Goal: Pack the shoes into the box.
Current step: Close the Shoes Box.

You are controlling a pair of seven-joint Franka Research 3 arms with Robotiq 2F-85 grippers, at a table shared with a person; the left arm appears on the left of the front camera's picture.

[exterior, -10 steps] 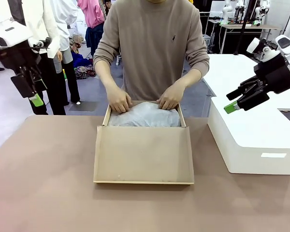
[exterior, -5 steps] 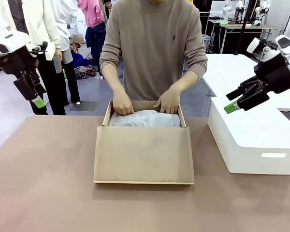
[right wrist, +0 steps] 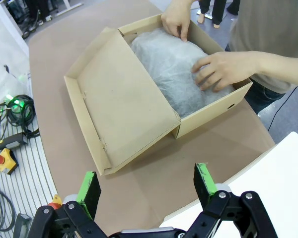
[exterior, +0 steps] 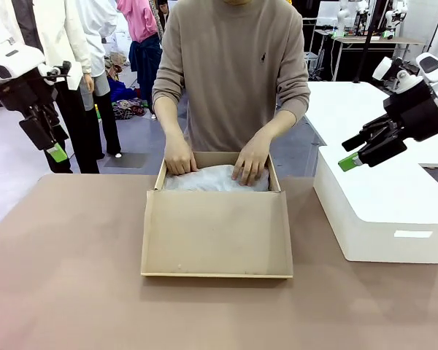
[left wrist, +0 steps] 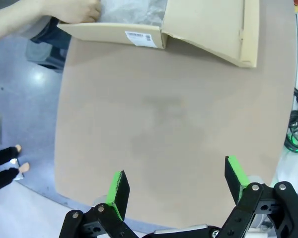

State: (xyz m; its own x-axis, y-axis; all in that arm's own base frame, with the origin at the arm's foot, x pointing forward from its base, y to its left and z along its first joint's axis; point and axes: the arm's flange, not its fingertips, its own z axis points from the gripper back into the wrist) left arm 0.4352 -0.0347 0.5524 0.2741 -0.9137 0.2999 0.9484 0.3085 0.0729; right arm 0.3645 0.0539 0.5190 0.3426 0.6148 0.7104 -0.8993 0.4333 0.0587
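In the front view, the person's hands (exterior: pixel 252 162) are pressing tissue paper (exterior: pixel 215 179) into the box (exterior: pixel 216 233), probably over the shoes, while the left gripper (exterior: pixel 47 146) and right gripper (exterior: pixel 350 153) are hanging well apart from the box. In the left wrist view, the left gripper is hovering released over the table, well away from the box. In the right wrist view, the right gripper is hovering released near the box's lid flap (right wrist: pixel 124 104), and the next move is probably calling for folding it shut.
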